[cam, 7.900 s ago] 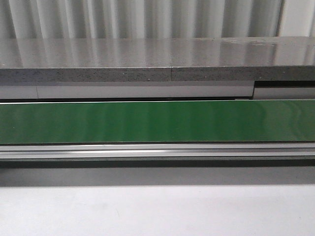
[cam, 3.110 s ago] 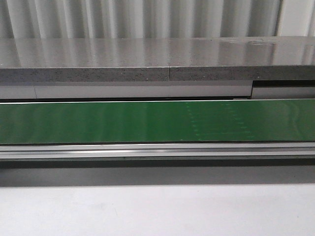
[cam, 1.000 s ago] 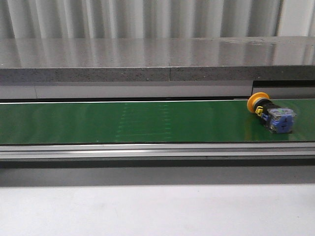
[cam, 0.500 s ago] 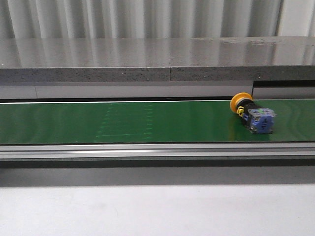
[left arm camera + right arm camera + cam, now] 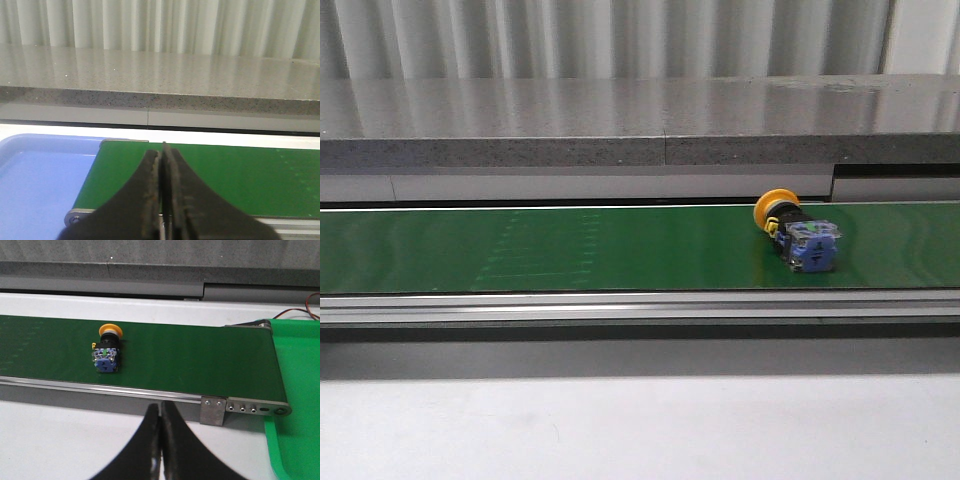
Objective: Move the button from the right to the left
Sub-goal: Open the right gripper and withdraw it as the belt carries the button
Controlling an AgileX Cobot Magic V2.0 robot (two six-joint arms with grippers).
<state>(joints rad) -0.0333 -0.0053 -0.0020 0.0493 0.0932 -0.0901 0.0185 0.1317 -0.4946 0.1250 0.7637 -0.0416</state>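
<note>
Waiting stage, nothing grasped: button (image 5: 797,231) lying on its side on green belt (image 5: 570,250), about 3 o'clock from centre. Left gripper (image 5: 162,200) and right gripper (image 5: 160,440) both closed, empty. Next, probably: opening, then reaching.

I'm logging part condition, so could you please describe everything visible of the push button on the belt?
The push button lies on its side on the green conveyor belt, right of centre in the front view. Its round yellow mushroom head points toward the far edge, a short black body follows, and the boxy blue-grey contact block faces the near rail. Only the belt touches it; neither gripper is near.
</note>
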